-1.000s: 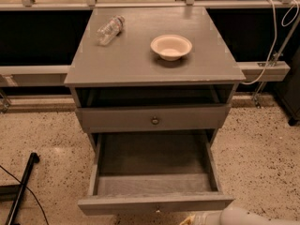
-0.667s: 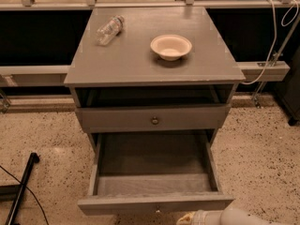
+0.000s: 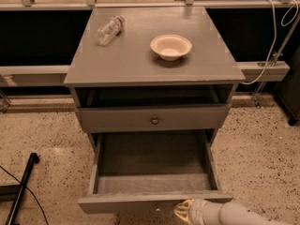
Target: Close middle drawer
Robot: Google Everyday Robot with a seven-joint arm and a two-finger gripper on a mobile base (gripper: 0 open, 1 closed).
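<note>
The grey cabinet (image 3: 117,64) stands in the middle of the camera view. Its middle drawer (image 3: 131,203) is pulled far out toward me and its inside is bare. Above it is the top drawer (image 3: 117,120), with a small round knob (image 3: 154,120). My gripper (image 3: 183,211) sits at the bottom edge of the view, right against the lower right part of the middle drawer's front panel. My white arm (image 3: 229,214) trails off to the bottom right. The lowest drawer is hidden under the open one.
A plastic bottle (image 3: 110,29) lies on the cabinet top at the back left, with a cream bowl (image 3: 171,46) to its right. A black stand leg (image 3: 23,182) and cable lie on the speckled floor at left. A white cable (image 3: 274,36) hangs at right.
My gripper has moved slightly up and left, closer to the middle drawer's front. The drawer is as far out as before.
</note>
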